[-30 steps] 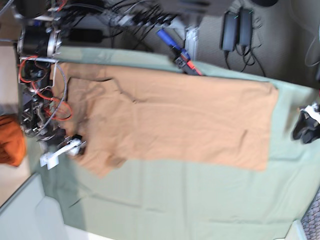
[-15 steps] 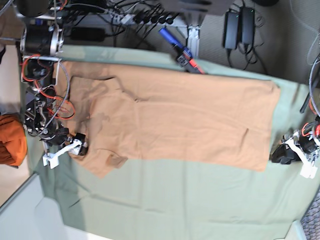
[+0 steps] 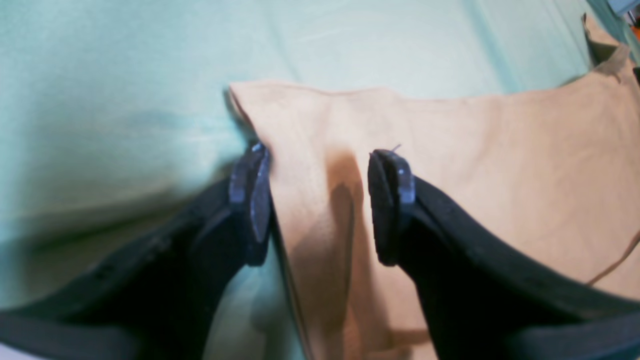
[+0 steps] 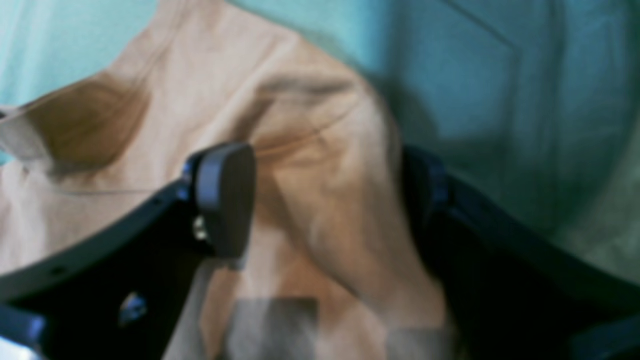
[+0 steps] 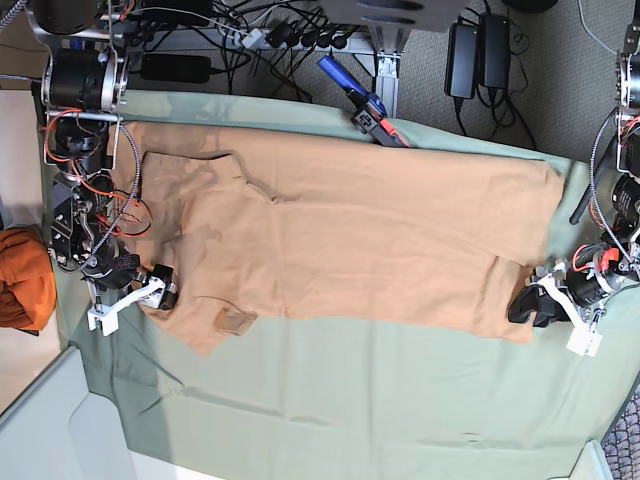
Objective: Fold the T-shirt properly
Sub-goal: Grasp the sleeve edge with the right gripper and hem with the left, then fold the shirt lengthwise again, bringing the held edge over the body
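The light orange-tan T-shirt (image 5: 350, 240) lies spread flat on the sage-green cloth (image 5: 350, 400), collar end at the left, hem at the right. My left gripper (image 5: 528, 303) is open at the hem's near corner. In the left wrist view (image 3: 320, 200) its jaws straddle the shirt's edge (image 3: 475, 150), one finger (image 3: 250, 195) on the green side and one on the fabric. My right gripper (image 5: 160, 290) is open at the near sleeve. In the right wrist view (image 4: 325, 200) a raised fold of sleeve fabric (image 4: 320, 165) sits between its jaws.
A bunched vivid-orange cloth (image 5: 20, 275) lies off the table's left edge. Power bricks (image 5: 475, 55), cables and a blue tool (image 5: 360, 100) line the far edge. A pale bin edge (image 5: 40, 420) shows at the lower left.
My left arm has come in from the right edge to the shirt's near hem corner. My right gripper has stayed at the near sleeve, shifting only slightly.
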Robot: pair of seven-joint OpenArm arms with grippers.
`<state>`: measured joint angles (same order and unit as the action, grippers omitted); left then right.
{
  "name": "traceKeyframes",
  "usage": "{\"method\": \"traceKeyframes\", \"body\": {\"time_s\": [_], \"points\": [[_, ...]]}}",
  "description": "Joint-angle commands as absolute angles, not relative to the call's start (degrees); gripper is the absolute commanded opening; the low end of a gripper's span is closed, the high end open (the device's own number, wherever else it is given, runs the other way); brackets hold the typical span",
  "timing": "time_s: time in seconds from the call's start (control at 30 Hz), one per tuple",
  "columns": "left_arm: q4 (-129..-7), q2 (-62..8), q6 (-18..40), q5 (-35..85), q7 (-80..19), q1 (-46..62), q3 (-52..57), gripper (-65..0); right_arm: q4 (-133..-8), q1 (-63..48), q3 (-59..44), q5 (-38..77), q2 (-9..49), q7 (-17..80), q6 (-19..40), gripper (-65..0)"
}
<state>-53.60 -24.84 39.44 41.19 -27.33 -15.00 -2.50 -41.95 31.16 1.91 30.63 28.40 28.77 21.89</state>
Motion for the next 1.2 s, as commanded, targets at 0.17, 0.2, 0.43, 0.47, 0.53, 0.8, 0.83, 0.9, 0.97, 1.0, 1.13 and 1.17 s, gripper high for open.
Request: {"method": "traceKeyframes", "body": {"time_s": [0.17,0.2,0.43,0.47,0.53,0.8,0.83,0.9,0.97,1.0,1.13,1.17], "points": [[-54.41,-25.43,40.00,43.90,-26.81,-16.60,-2.28,-48.1,-42.78,32.67,1.69,31.07,29.36,28.53,27.05,-23.0],[-54.48,-25.45,40.00,43.90,-26.87,-16.67,-2.28,-48.8,-43.03,32.67,1.67,31.05,29.39,28.71,27.05,-23.1],[-55.29,-25.93,40.00,47.48,-28.99,-16.64,-2.28,-61.5,-46.89,32.67,1.67,31.05,29.82,31.62,27.05,-39.1],[-55.27,-25.91,40.00,47.48,-29.17,-16.64,-2.28,-65.0,-47.48,32.67,1.65,31.03,29.85,32.08,27.03,-46.5],[-55.29,-25.91,40.00,47.51,-29.41,-16.64,-2.28,-65.0,-48.45,32.67,1.61,31.03,29.85,32.88,27.05,-60.0],[-55.29,-25.93,40.00,47.48,-31.51,-16.64,-2.28,-65.0,-48.97,32.67,1.58,30.81,29.85,32.86,27.03,-65.0],[-55.29,-25.93,40.00,47.48,-31.94,-16.64,-2.28,-65.0,-48.97,32.67,1.58,30.81,29.87,32.88,27.03,-65.0],[-55.29,-26.28,40.00,47.59,-32.51,-16.62,-2.28,-65.0,-49.04,32.67,1.58,30.85,30.20,33.45,27.05,-65.0],[-55.51,-27.31,40.00,47.70,-33.01,-16.62,-2.28,-65.0,-49.28,32.67,1.56,30.89,30.96,34.57,27.09,-65.0],[-55.96,-27.99,40.00,47.97,-33.54,-16.51,-2.28,-65.0,-49.58,32.60,1.58,31.11,31.55,35.20,27.09,-65.0],[-60.66,-31.44,40.00,50.24,-34.81,-14.11,-2.28,-65.0,-52.90,30.30,1.56,35.75,35.16,36.10,27.29,-65.0],[-62.24,-32.12,40.00,50.39,-34.96,-13.21,-2.28,-65.0,-54.22,29.36,1.56,36.38,36.01,36.10,27.31,-65.0]]}}
